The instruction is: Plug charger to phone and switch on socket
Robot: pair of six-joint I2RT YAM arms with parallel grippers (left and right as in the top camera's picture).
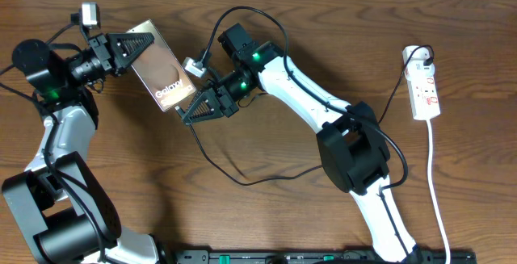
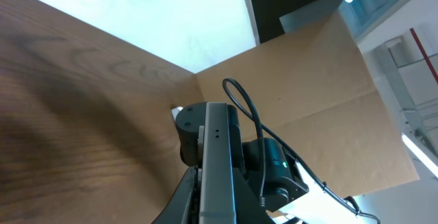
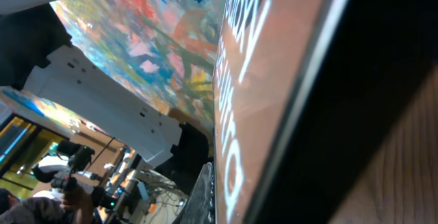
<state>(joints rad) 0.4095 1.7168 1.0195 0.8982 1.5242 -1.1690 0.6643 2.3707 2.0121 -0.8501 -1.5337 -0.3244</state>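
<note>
**Observer:** The phone (image 1: 161,69) is up at the desk's (image 1: 339,14) left end, face and white lettering turned to the overhead camera. Your left gripper (image 1: 144,42) is clenched on its upper left corner. Your left wrist camera sees the phone (image 2: 217,162) edge-on, running straight out from between the fingers.

**Operator's mate:** And the charger (image 1: 234,177)?

**Observer:** Your right gripper (image 1: 187,117) is clamped at the phone's lower end, and the thin black cable comes out at its tips. From there the cable loops down across the desk, passes under your right forearm and climbs to the top end of the socket (image 1: 426,90). Whether the connector tip has met the phone, I cannot tell. Your right wrist camera sees the phone's face (image 3: 274,80) as a slanting strip, very close.

**Operator's mate:** Arm poses?

**Observer:** Your left arm is folded back, wrist pointing right. Your right arm stretches diagonally from the lower right up and left, wrist bent down-left. The socket lies far right, well apart from both grippers, its white cord (image 1: 437,191) trailing to the near edge.
</note>
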